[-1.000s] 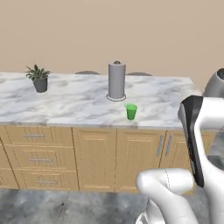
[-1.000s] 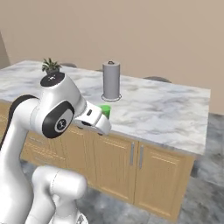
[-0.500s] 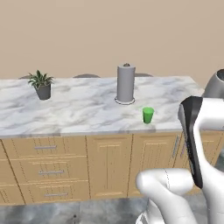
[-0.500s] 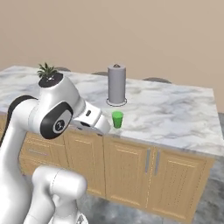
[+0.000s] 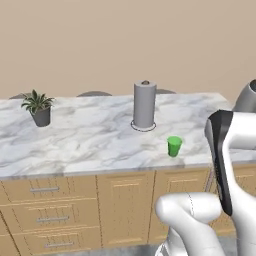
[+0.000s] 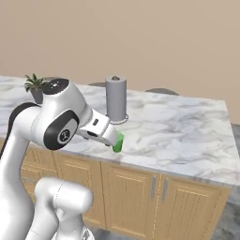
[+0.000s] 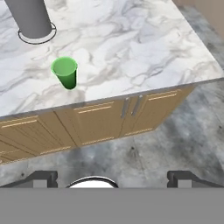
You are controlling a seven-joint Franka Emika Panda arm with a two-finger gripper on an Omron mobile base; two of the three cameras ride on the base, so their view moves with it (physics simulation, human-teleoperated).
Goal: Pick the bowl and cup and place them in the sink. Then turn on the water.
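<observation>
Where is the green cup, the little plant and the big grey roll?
cup (image 5: 174,146), left base view, middle of its side
plant (image 5: 38,101), left base view, its leaves
roll (image 5: 144,105), left base view, middle of its upright side

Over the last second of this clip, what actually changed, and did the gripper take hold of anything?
Only the base drove: the whole scene moves down and grows larger in the left base view, so the camera moved, not the objects. The cup stands untouched on the marble counter near the paper towel holder and the plant. The gripper stayed open, holding nothing.
</observation>
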